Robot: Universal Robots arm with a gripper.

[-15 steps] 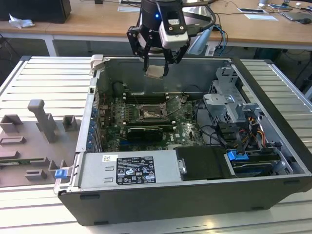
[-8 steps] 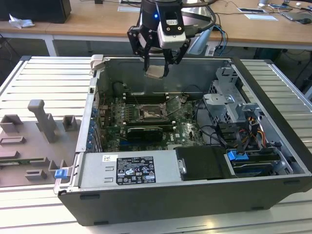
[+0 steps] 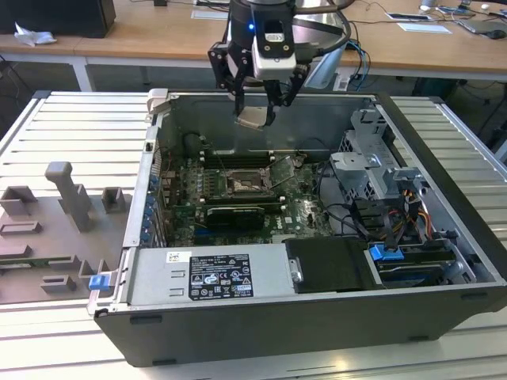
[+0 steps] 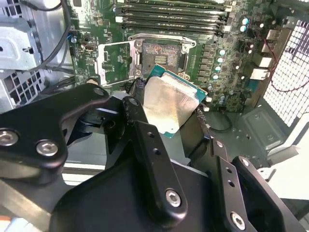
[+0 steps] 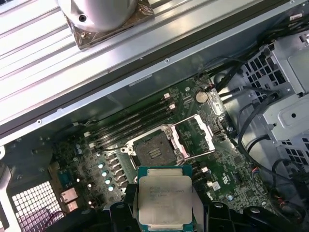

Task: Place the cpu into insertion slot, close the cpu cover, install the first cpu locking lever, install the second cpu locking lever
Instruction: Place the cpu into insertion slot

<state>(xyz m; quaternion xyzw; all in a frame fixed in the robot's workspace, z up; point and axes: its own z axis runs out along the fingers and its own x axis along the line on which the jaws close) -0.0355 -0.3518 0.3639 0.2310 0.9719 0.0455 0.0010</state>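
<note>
Above the open computer case (image 3: 238,336) on the slatted table (image 3: 63,127), high over the motherboard (image 3: 305,214): pinches the cpu (image 3: 252,118) in the end effector (image 3: 255,109), pressed together on two opposite edges of the chip. Grips by the edges, most likely, to leave the underside free for the socket (image 5: 153,151). Holds the chip tilted in the exterior view, pale face up and outward. Presents it face-on in the first wrist view and at a slant in the second. Hangs well apart from the socket, with the memory sticks (image 4: 169,12) just beside that socket on the board. Leaves the socket bare, nothing seated in it. Shows the cpu cover (image 5: 208,137) swung open to one side of the socket on its hinge edge, presumably to keep the way down clear. By judgement an early stage: chip in the grasp, not yet placed, cover not yet shut.

Hides the fingertips and the chip's near edge behind black linkage in the second wrist view. Buries the chip's lower corners between dark finger parts in the first wrist view. Cannot make out the two locking levers with any certainty among the thin metal around the socket. Can make out the contacts inside it as a fine texture, but not any corner mark for lining the chip up. Cannot tell whether the open cover stands upright or lies flat.
</note>
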